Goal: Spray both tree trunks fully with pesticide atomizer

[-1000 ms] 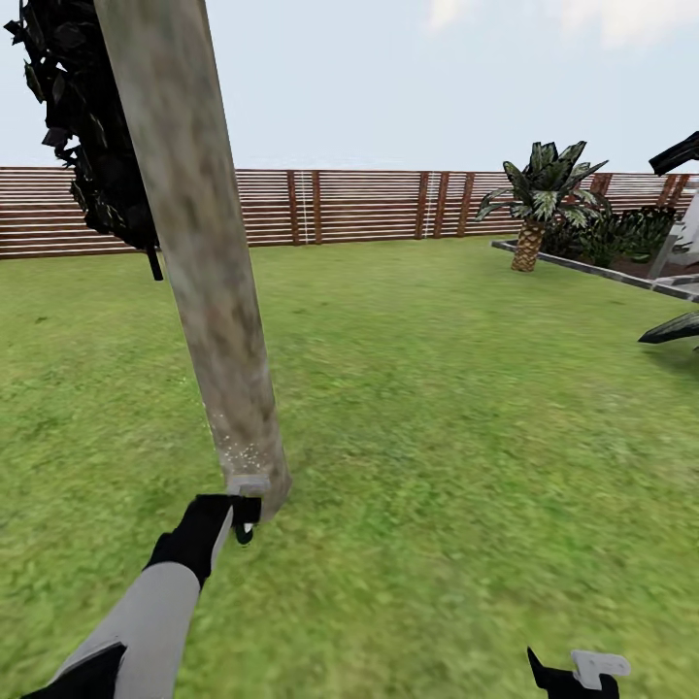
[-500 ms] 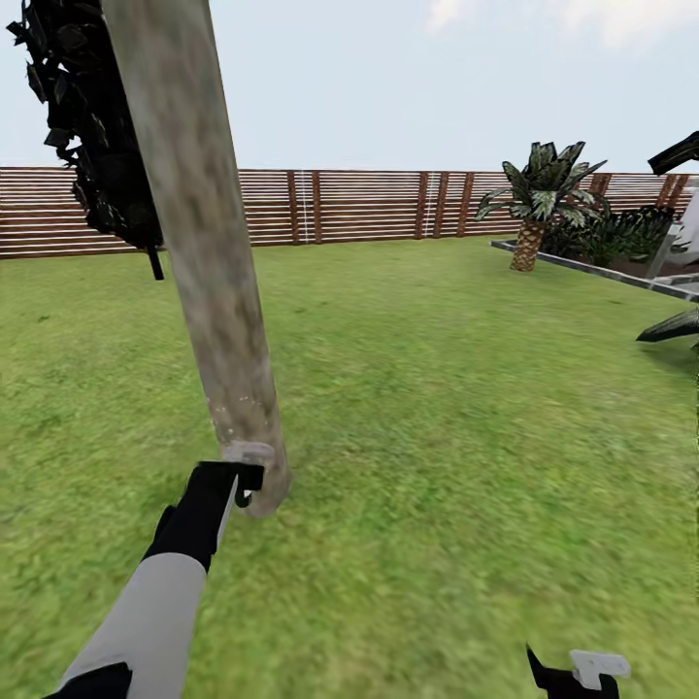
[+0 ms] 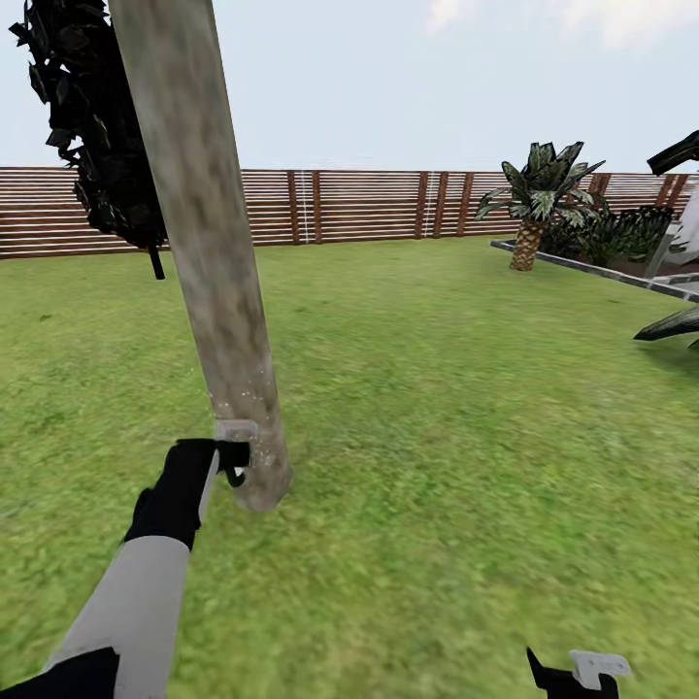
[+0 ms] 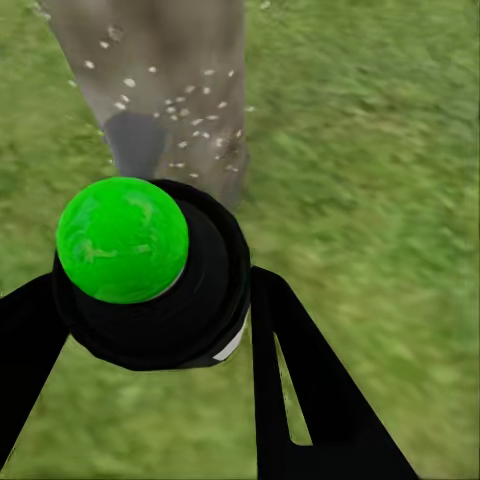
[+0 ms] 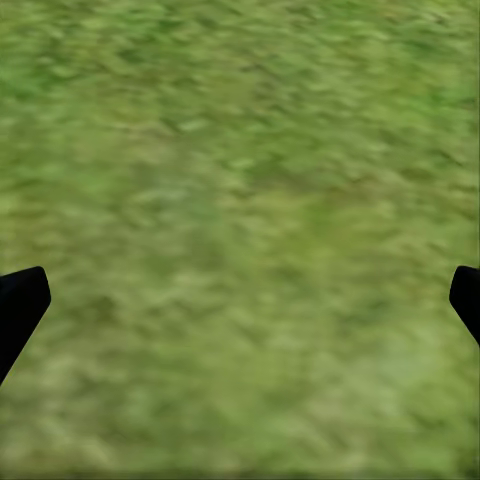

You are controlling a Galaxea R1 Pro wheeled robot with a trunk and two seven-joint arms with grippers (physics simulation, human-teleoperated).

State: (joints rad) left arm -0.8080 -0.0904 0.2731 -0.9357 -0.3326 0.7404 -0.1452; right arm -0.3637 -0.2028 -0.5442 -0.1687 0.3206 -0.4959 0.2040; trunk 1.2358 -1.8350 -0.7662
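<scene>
A thick, mottled grey-brown tree trunk point(image 3: 209, 252) leans up from the lawn at left, with ragged dark foliage point(image 3: 97, 126) behind its top. My left gripper point(image 3: 233, 452) is right against the trunk's lower part, just above the base. It is shut on the pesticide atomizer point(image 4: 190, 300), a dark round body with a green ball on top, held between the black fingers point(image 4: 300, 390). Tiny white pesticide specks point(image 4: 180, 110) dot the bark just ahead of the nozzle and also show as pesticide specks point(image 3: 233, 400) above the gripper. My right gripper point(image 3: 578, 672) hangs open low over grass.
A brown slat fence point(image 3: 369, 204) closes the far side of the lawn point(image 3: 437, 388). A short palm point(image 3: 539, 199) and bushes stand at the back right beside a grey paved edge point(image 3: 602, 272). Dark leaves point(image 3: 670, 325) poke in at the right edge.
My left gripper has risen up the trunk with the atomizer and now sits higher above the base. The right arm has not moved.
</scene>
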